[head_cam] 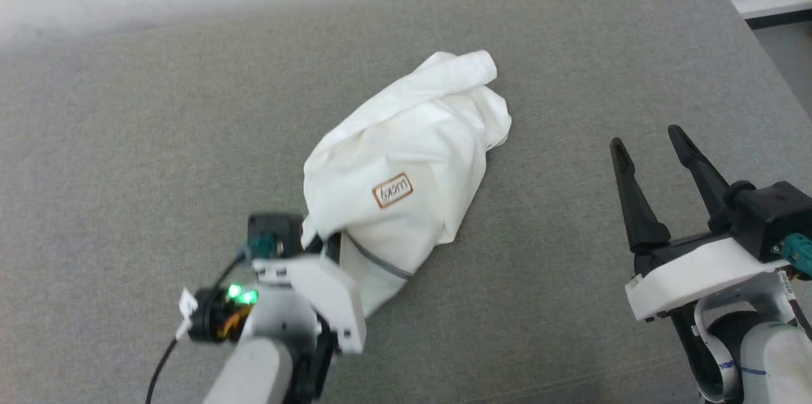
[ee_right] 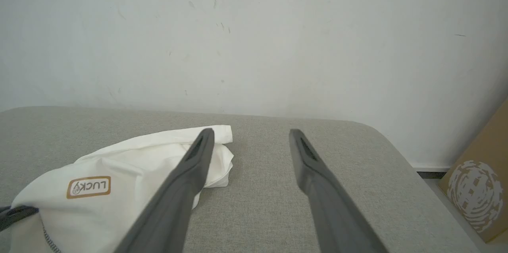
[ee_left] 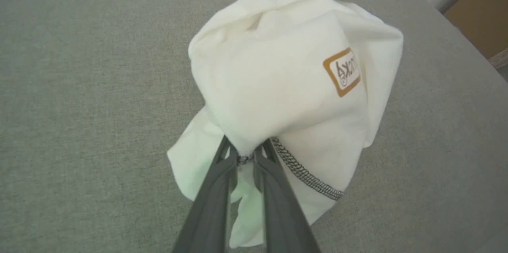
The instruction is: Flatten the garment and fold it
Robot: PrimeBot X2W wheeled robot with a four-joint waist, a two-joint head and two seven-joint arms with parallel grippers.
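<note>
Grey cushion (head_cam: 127, 137), white wall (ee_right: 254, 26) behind; shirt (head_cam: 406, 156) bunched mid-frame, logo (head_cam: 392, 190) up, left gripper (ee_left: 246, 153) pinching it, perhaps by its seam (ee_left: 305, 173); right gripper (head_cam: 644, 135) agape

White garment (head_cam: 406, 169) w/ brown logo, bunched in heap on grey cushion (head_cam: 127, 137).

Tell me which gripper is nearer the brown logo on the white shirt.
Left. The left gripper is shut on the garment close beside the logo; the right gripper stands open, apart from the garment, off to its right.
</note>
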